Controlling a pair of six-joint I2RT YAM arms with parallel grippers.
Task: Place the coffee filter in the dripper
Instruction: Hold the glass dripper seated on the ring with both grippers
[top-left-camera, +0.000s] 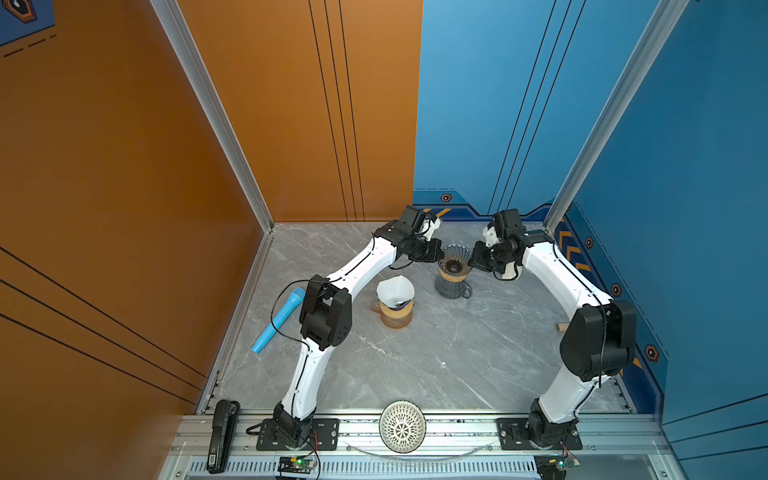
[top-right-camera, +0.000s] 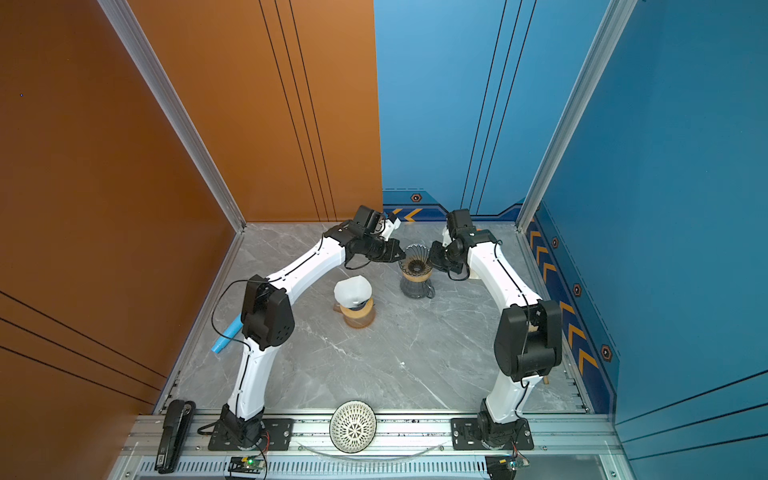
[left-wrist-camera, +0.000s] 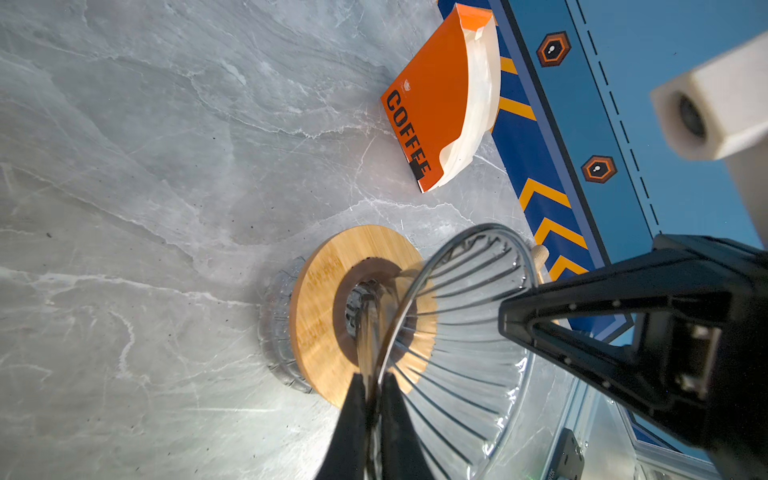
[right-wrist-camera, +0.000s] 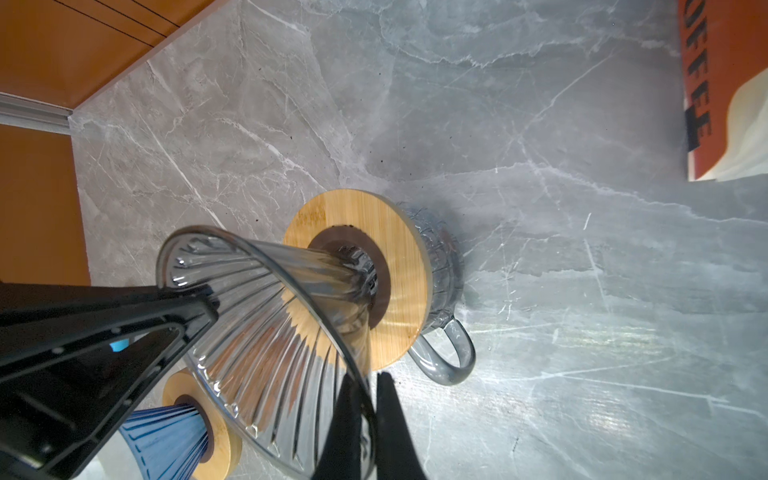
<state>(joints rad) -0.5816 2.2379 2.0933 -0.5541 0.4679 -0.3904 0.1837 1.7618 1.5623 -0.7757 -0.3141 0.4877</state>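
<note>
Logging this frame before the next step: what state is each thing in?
clear dripper: empty, upright on grey cup, rim pinched both sides
left gripper: shut on clear dripper
right gripper: shut on clear dripper
white filter: sitting in blue dripper
filter pack: open, on table

Glossy glass dripper (left-wrist-camera: 457, 332) — matt wooden collar (left-wrist-camera: 320, 299)

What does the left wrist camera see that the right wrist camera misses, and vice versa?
Only the left wrist view: the blue wall with hexagon badges. Only the right wrist view: the orange wall, the cup's handle and a second, blue dripper. Both: the clear glass dripper on its wooden ring, the orange coffee packet, the marble table, and the left gripper and right gripper, each shut on the dripper's rim.
</note>
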